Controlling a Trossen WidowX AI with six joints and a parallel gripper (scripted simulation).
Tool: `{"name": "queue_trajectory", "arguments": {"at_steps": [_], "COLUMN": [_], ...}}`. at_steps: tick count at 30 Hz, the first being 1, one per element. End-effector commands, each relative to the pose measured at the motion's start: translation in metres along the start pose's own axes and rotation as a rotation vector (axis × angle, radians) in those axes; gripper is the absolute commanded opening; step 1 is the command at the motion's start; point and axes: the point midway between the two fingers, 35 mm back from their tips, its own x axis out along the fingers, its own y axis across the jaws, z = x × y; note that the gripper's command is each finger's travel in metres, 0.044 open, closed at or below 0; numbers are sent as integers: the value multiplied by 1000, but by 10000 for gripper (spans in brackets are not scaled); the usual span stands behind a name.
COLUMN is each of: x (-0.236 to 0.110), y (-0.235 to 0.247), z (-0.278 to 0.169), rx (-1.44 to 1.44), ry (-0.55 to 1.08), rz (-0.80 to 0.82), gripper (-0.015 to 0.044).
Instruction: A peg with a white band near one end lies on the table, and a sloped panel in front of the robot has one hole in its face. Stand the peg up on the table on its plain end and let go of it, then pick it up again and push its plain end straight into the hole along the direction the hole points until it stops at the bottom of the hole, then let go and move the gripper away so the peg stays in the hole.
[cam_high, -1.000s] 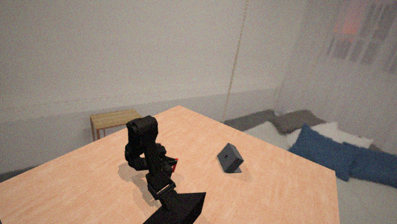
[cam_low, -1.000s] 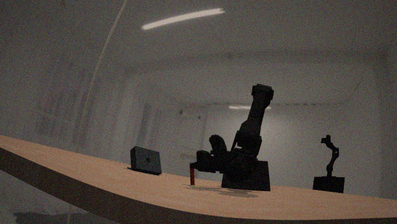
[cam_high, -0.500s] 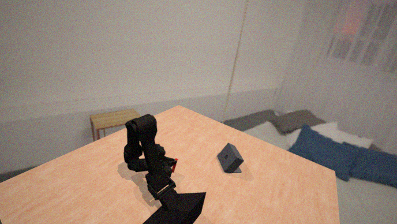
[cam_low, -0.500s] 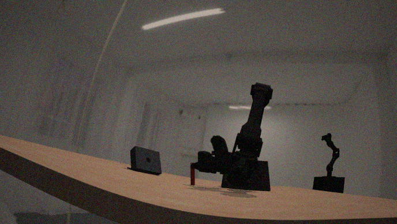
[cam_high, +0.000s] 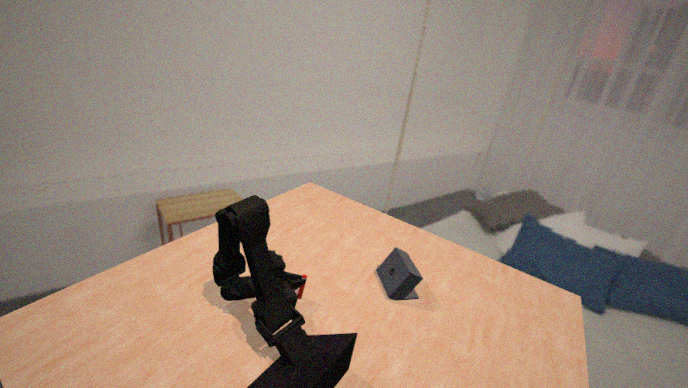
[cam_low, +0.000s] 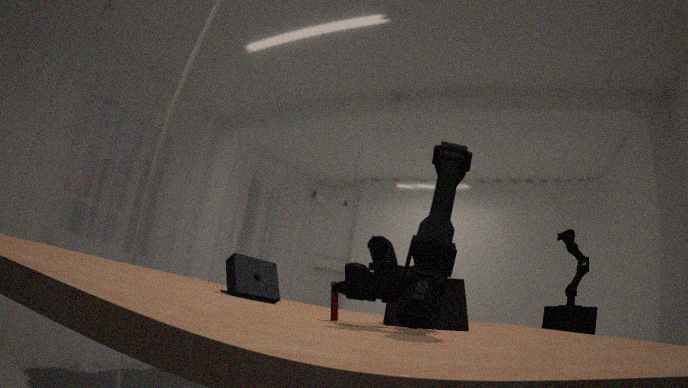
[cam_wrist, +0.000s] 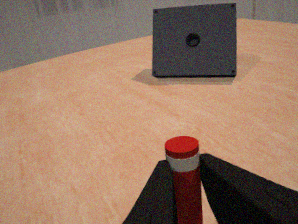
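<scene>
A red peg (cam_wrist: 185, 196) (cam_low: 334, 303) (cam_high: 301, 287) with a white band near its top stands upright between my fingers, its plain end down at the table top. My gripper (cam_wrist: 182, 165) (cam_low: 338, 288) (cam_high: 299, 286) is shut on the peg, low over the table. The dark sloped panel (cam_wrist: 194, 42) (cam_high: 398, 274) (cam_low: 251, 277) stands ahead of the gripper, some way off. Its one round hole (cam_wrist: 193, 39) (cam_high: 392, 272) (cam_low: 256, 275) faces the wrist camera.
The wooden table (cam_high: 450, 320) (cam_low: 200, 320) (cam_wrist: 80, 136) carries the arm's black base (cam_high: 310, 360) (cam_low: 430, 305). A second small dark arm (cam_low: 572, 290) stands far off at the right in the exterior view. A small stool (cam_high: 195, 207) and blue cushions (cam_high: 590, 265) lie off the table.
</scene>
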Motion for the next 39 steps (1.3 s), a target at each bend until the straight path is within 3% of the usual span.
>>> {"name": "queue_trajectory", "arguments": {"at_steps": [1,9,13,39], "x": [-1,-2,-1,-1], "y": [0,0,0,0], "z": [-2,-3,-1,-1], "rx": [0,0,0,0], "ry": [1,-11,-15,-15], "rz": [0,4,5,5], "gripper": [49,49,130,130]}}
